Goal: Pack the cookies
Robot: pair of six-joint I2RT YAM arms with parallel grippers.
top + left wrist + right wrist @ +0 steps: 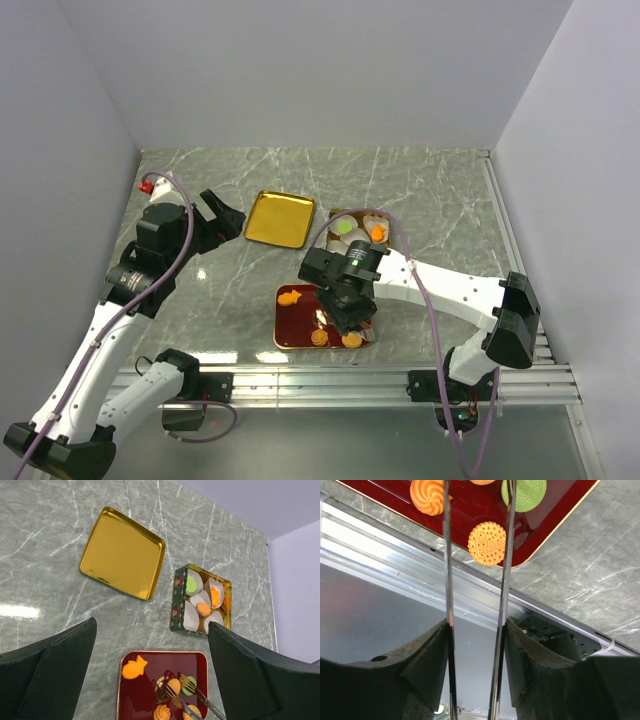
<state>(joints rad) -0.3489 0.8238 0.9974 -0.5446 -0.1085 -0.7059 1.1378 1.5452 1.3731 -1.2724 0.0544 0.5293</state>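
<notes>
Pale walls close in a grey-green marble worktop. We see the right gripper clamped on a pair of thin metal tongs, one blade lying along each black finger. The blades reach over a red square tray with a gold rim at the worktop's near edge. In the wrist view the right blade crosses a green round cookie, an orange dotted round cookie shows between the blades, and an orange swirl cookie lies just left of them. We cannot tell whether the tips touch anything. An orange fish-shaped cookie lies apart in the tray's far left corner. Beyond the tray stands a green patterned tin lined with white paper cups, which hold a second green cookie and orange cookies. Left of the tin lies a gold square tray. The left gripper hangs above the worktop, jaws wide apart and empty.
</notes>
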